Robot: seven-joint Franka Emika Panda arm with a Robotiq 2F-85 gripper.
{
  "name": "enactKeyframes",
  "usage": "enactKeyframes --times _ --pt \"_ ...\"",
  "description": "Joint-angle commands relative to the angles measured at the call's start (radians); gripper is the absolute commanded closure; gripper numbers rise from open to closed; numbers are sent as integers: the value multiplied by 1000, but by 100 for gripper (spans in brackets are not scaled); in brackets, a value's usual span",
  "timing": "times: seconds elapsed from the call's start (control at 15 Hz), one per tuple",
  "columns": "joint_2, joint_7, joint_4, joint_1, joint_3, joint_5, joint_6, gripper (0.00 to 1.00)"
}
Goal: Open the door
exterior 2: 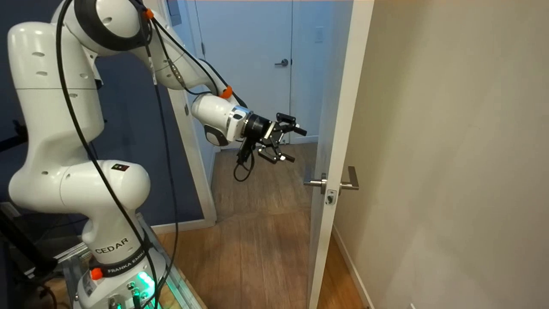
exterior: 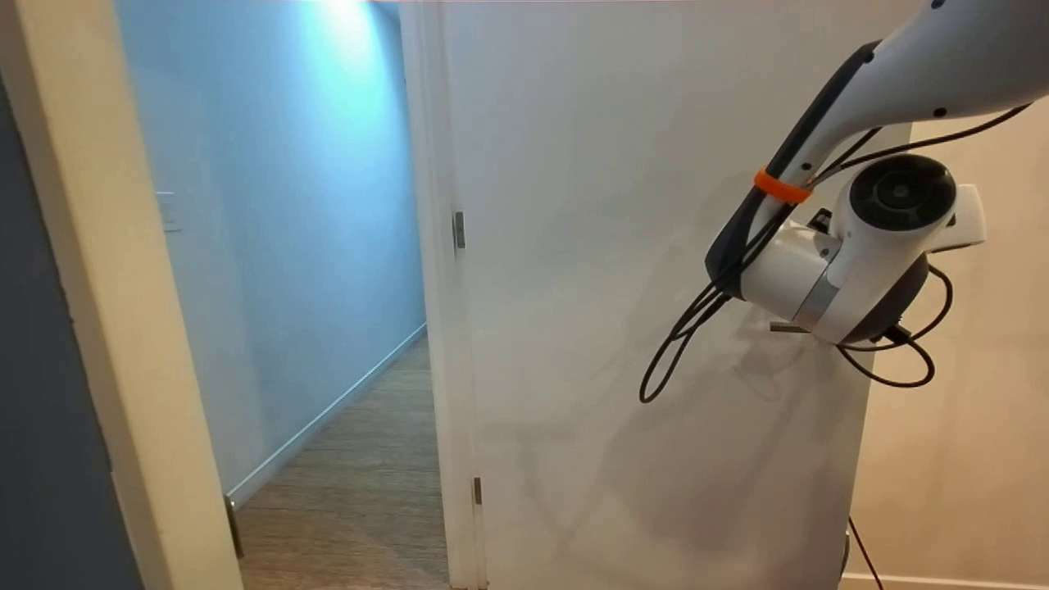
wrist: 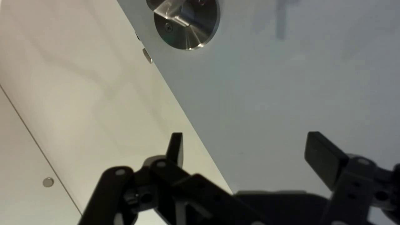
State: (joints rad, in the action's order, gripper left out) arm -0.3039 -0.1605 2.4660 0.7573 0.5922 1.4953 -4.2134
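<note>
Gripper (exterior 2: pixel 295 145) is spread wide, fingers (wrist: pixel 176 149) well apart, tips apart from door (exterior 2: pixel 331 107); in an exterior view they're near its face, a bit higher than the lever handle (exterior 2: pixel 315 183). Door's open: free edge faces that cam, latch plate (exterior 2: pixel 331 197) just below handle level, matching lever (exterior 2: pixel 353 178) on far side, twd the beige wall (exterior 2: pixel 450 150). Wrist view: round rose (wrist: pixel 198 32) up top, partly cut off, door edge running diag. w/ pale surface beyond; small round disc (wrist: pixel 48 182) at lower L, can't tell what it is. In an exterior view door's broad face fills the mid., two hinges (exterior: pixel 459 230) on its L side next to white frame (exterior: pixel 438 287); tip of the handle pokes out under robot's wrist (exterior: pixel 856 270), rest hidden, gripper hidden there too. L of frame: corridor w/ bluish wall (exterior: pixel 270 287) & wood floor (exterior: pixel 361 492). Further back, in an exterior view: far white door (exterior 2: pixel 244 56), shut, w/ own lever. Arm (exterior 2: pixel 55 120) stands at L there, bent out twd the door, orange bands (exterior 2: pixel 226 92) & blk cables (exterior 2: pixel 59 47) on it, base (exterior 2: pixel 109 289) lit green, dk blue wall (exterior 2: pixel 133 141) behind.
</note>
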Motion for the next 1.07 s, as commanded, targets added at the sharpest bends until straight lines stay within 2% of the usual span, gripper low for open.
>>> enactKeyframes --times 0.0,0.13,0.4,0.67,1.0 --pt "73 26 -11 -274 -182 -116 -21 0" --pt "93 28 -5 -416 -290 -187 -21 0" --pt "113 23 15 -576 -404 -319 -14 0" --pt "111 24 24 -670 -447 -443 -4 0" --pt "103 10 24 -750 -451 -570 12 0"
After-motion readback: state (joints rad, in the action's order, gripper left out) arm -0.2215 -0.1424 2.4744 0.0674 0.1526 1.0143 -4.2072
